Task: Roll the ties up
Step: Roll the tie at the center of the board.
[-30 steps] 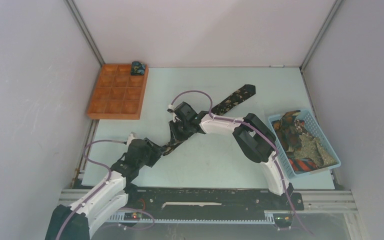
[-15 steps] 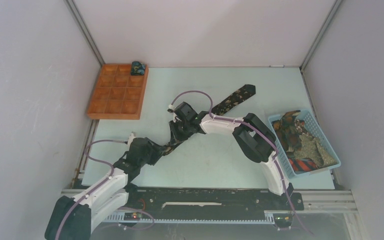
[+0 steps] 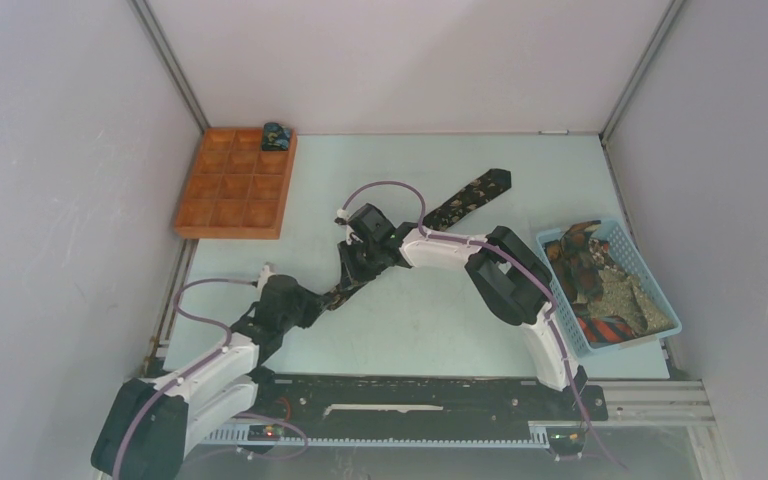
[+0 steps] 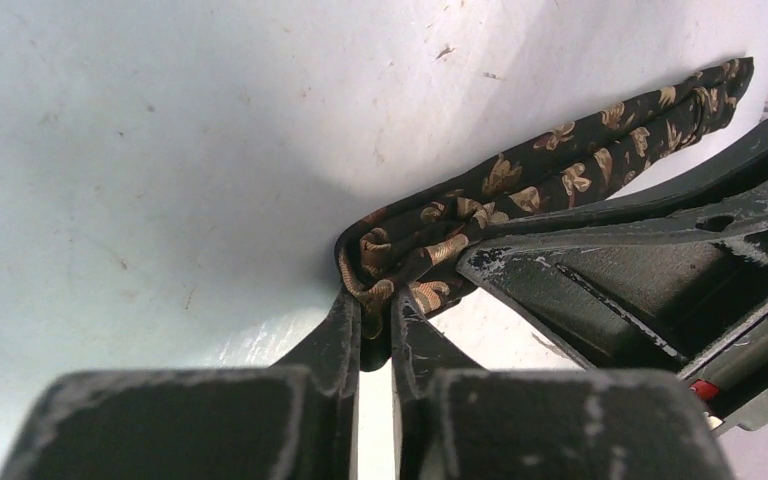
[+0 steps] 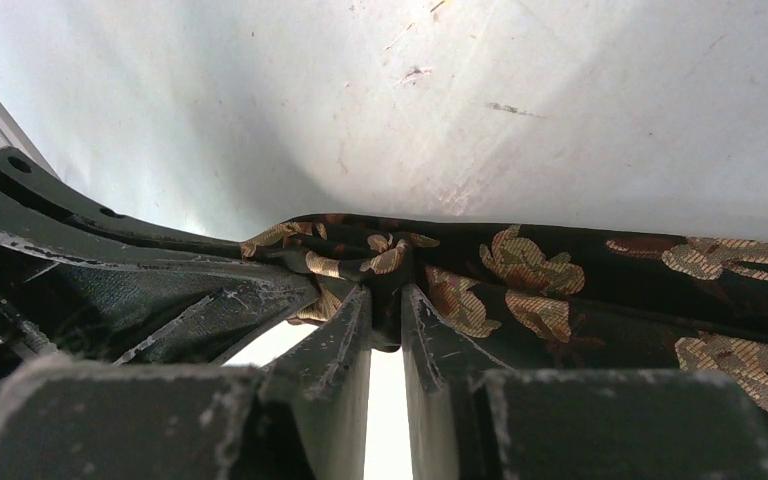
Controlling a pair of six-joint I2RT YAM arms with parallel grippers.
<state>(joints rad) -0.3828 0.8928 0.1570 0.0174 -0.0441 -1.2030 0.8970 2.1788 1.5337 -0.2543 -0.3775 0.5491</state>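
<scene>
A black tie with a tan leaf pattern (image 3: 470, 197) lies slantwise across the table, its wide end at the back. My left gripper (image 3: 320, 299) is shut on its bunched narrow end (image 4: 390, 262), the fabric pinched between the fingertips (image 4: 350, 318). Just beyond it, my right gripper (image 3: 352, 268) is shut on the same tie (image 5: 540, 275), a fold of cloth caught between its fingers (image 5: 355, 315). In each wrist view the other gripper's black fingers show close by. One rolled tie (image 3: 277, 135) sits in the back right compartment of the orange tray (image 3: 222, 190).
A blue mesh basket (image 3: 650, 335) at the right edge holds several loose ties (image 3: 590, 270). The orange tray stands at the back left. Grey walls close in the table on three sides.
My left gripper has shut on the tie's narrow end, having stood open before. The left arm has shifted slightly. The right arm and the tie have stayed in place.
</scene>
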